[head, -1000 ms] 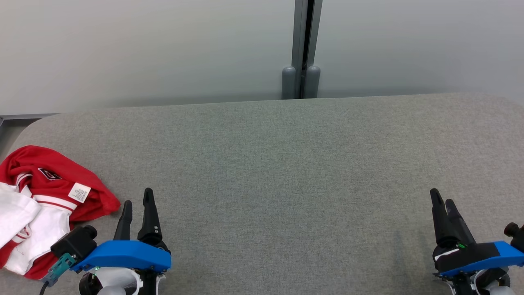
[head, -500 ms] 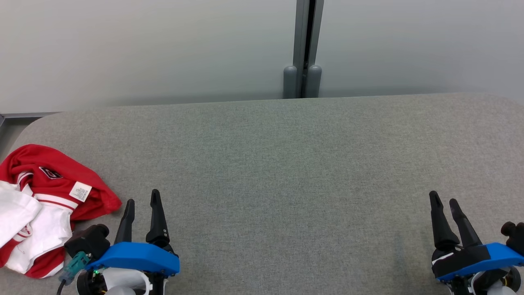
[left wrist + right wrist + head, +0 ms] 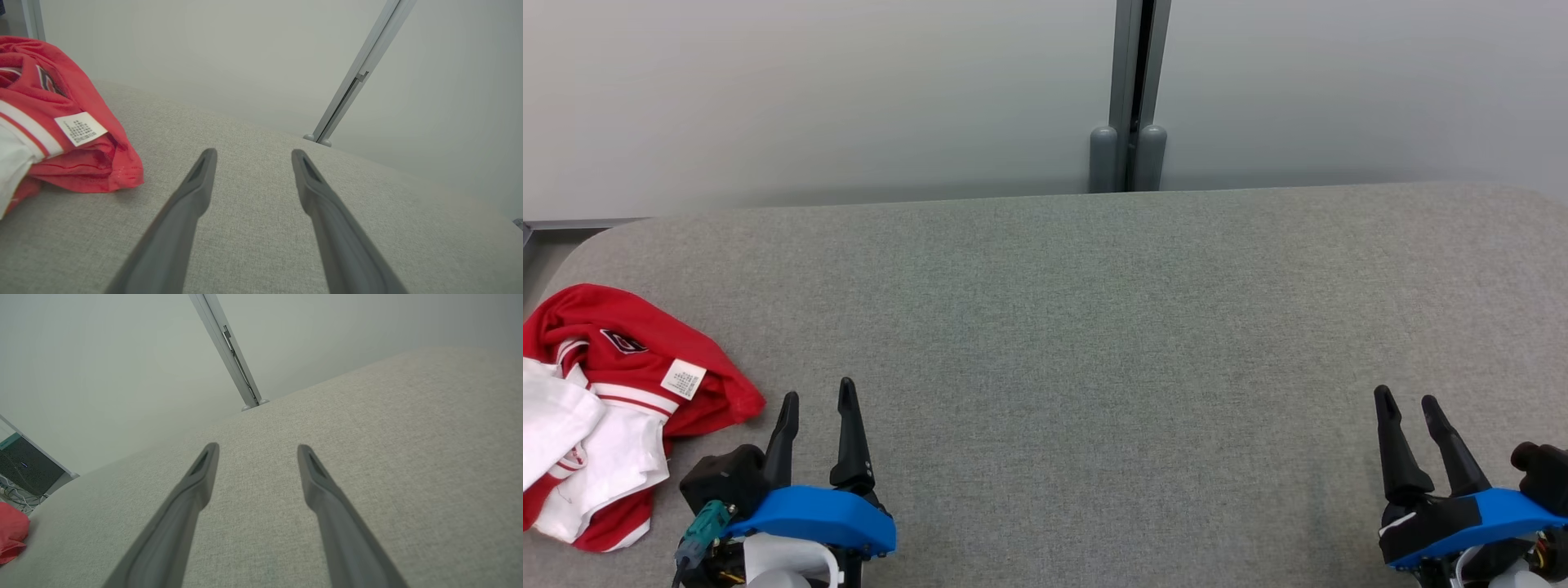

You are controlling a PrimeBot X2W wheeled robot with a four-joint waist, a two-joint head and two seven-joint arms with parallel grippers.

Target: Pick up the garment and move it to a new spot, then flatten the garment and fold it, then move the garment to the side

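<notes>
- Here, the garment (image 3: 613, 384), a crumpled red-and-white piece with a white label (image 3: 683, 379) facing up, lay at the left end of the grey table (image 3: 1094, 327), near its rounded corner. Part of it ran past the head view's left border.
- The left end effector (image 3: 818, 390) was released, jaws spread and empty. It was positioned just beside the garment's right-hand fold, without touching it.
- The right end effector (image 3: 1404, 395) was likewise released and empty, at the table's right end and well apart from the garment.
- Judgement: the pick-up step had not begun. The garment was neither lifted, flattened nor folded.
- Risk: the cloth was bunched in overlapping layers. A pinch on the nearest red fold could catch one layer only, letting the rest unroll and trail. It could also catch several layers and leave the piece knotted for flattening.
- Risk: the garment sat close to the table edge. A sideways push by the fingers before closing could shove it over.
- Risk: too deep a descent could drive the fingertips into the woven table cover and snag them.
- Risk: with the right end effector far off, a one-sided lift would likely leave the garment hanging twisted, complicating the spread.
</notes>
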